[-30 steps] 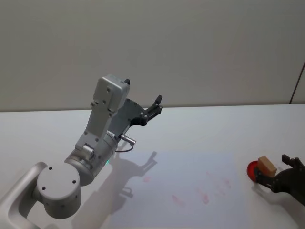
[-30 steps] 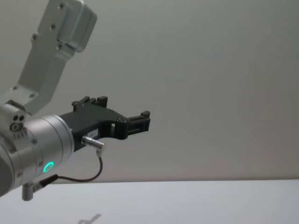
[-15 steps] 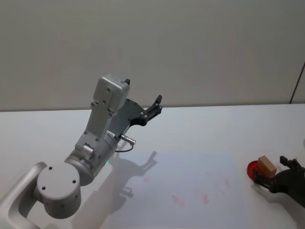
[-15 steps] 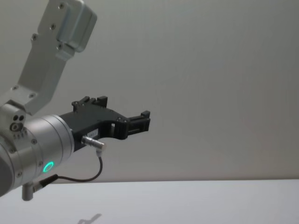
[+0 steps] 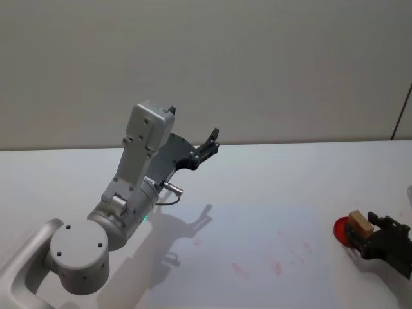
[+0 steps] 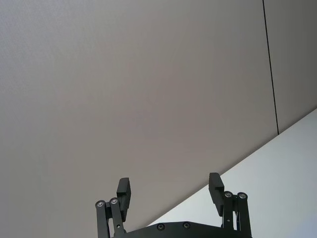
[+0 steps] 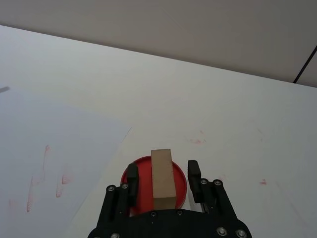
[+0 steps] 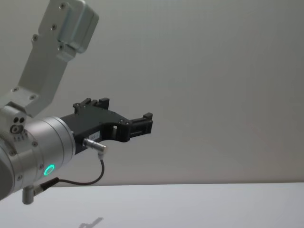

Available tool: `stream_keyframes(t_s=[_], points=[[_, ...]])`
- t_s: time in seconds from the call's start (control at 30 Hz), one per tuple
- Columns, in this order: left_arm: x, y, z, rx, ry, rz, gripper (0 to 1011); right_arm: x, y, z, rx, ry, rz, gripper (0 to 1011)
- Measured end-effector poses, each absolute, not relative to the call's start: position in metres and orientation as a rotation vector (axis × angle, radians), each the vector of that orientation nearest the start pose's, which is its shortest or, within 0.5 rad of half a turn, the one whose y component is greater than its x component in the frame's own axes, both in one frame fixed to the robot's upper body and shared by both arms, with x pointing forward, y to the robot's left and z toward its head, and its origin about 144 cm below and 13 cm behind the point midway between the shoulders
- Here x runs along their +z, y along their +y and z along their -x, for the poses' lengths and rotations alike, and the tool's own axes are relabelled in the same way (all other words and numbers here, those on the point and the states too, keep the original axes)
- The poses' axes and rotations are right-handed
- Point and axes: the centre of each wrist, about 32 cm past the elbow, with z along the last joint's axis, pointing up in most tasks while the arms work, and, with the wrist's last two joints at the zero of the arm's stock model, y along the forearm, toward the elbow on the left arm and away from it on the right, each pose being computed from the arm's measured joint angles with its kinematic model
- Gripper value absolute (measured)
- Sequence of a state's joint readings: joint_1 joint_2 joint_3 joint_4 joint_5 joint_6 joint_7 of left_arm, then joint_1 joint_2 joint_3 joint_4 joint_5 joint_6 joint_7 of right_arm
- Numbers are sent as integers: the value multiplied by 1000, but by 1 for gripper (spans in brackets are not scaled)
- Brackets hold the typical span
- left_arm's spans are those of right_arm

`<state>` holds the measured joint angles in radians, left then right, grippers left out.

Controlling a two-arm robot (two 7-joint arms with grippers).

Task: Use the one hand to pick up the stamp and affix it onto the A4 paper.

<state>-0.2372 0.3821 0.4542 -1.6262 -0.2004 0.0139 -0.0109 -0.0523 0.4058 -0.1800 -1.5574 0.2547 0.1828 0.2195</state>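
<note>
Tan wooden stamp (image 7: 163, 176) stands on a red pad (image 7: 143, 171) just beside the paper (image 5: 257, 254); the right gripper (image 7: 162, 172) straddles it, jaws apart, not yet pinching. Next I'd close, lift, then carry it over the paper. Left gripper (image 6: 169, 184) is parked high, jaws spread

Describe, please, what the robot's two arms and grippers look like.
The left arm has a light-grey boxy link, a silver cylindrical wrist with a green ring light and a thin black cable. The left gripper and right gripper are black, angular plastic, each with two fingers on screwed linkages.
</note>
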Motion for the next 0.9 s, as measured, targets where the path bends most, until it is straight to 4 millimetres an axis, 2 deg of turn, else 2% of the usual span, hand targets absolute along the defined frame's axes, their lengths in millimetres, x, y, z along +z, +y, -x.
stream_keyframes(t_s=[0.1,0.13,0.37,0.47,0.9], points=[[1204,198,-492,1124,-268,-61,1001,1121,-293,-438,-1181,145,336,550],[1204,198,-492,1124,-268,-61,1001,1121,-293,-438,-1181,145,336,490],[1204,198,-492,1124,-268,-61,1001,1120,-293,-438,-1182,147,336,274],[1204,198,-492,1124,-268,-61,1001,1120,-293,-438,-1182,148,335,219],[1204,198,-492,1124,-268,-61,1001,1119,-294,-438,-1185,152,339,220]])
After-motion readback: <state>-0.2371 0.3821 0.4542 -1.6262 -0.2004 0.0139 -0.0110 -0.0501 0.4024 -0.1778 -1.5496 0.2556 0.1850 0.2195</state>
